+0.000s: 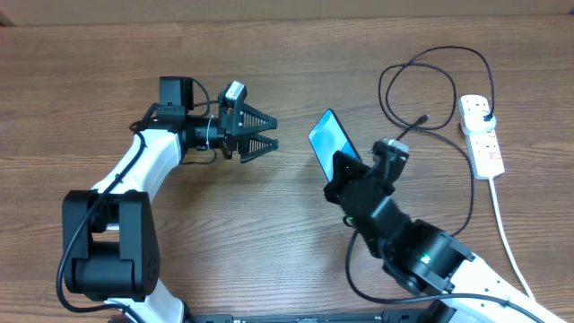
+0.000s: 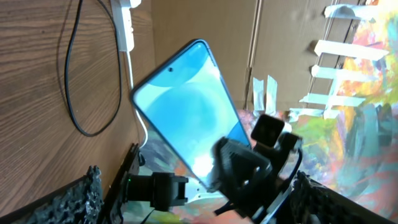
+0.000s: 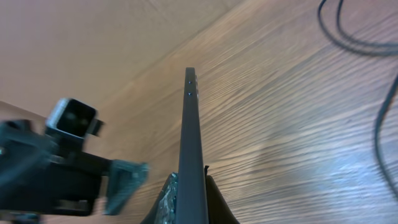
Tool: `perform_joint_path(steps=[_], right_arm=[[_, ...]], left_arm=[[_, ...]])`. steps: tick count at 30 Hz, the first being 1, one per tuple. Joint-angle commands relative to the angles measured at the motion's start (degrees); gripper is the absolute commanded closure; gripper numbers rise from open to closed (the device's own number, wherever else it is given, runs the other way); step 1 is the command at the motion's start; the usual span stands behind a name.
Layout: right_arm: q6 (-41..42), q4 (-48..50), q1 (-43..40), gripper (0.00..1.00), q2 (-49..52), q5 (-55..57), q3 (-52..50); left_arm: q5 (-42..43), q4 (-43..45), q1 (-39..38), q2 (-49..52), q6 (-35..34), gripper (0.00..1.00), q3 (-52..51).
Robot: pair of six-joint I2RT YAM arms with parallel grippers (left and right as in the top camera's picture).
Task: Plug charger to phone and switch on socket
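Phone point(image 1: 330, 139) up front, held off the tabletop point(image 1: 269, 242) with the right gripper point(image 1: 346, 169) clamped tight on its lower end, blue screen turned toward the left gripper point(image 1: 273, 134), whose 2 fingers gape wide on nothing. Far right, the white socket point(image 1: 485, 148) carries the white plug of the charger point(image 1: 421, 119), cable looping over the wood grain, tip lying loose near the phone. Brown cardboard wall point(image 2: 280, 37) behind.

Phone point(image 1: 328, 139) right of left pincer point(image 1: 275, 133) — charger point(image 1: 472, 175) perhaps in socket point(image 1: 484, 144), far right
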Motion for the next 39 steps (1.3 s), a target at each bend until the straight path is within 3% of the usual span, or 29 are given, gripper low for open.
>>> perform_joint_path(steps=[1, 6, 8, 17, 39], right_arm=[[4.8, 0.7, -2.5, 0.96, -1.4, -5.0, 1.6], [13.0, 0.6, -7.7, 0.96, -1.4, -10.5, 1.6], [13.5, 0.7, -9.2, 0.96, -1.4, -12.7, 1.6], [13.5, 5.0, -10.4, 0.96, -1.4, -13.1, 1.6], [13.4, 6.3, -10.4, 0.96, -1.4, -15.5, 1.6]], left_arm=[[1.7, -0.3, 0.0, -4.3, 4.5, 0.04, 0.7], [1.7, -0.3, 0.4, -13.4, 8.2, 0.05, 0.7], [1.6, -0.3, 0.9, -17.2, 9.0, 0.0, 0.7], [1.6, -0.4, 5.7, -30.1, 9.5, 0.0, 0.7], [1.0, -3.6, 6.0, -31.7, 9.5, 0.0, 0.7]])
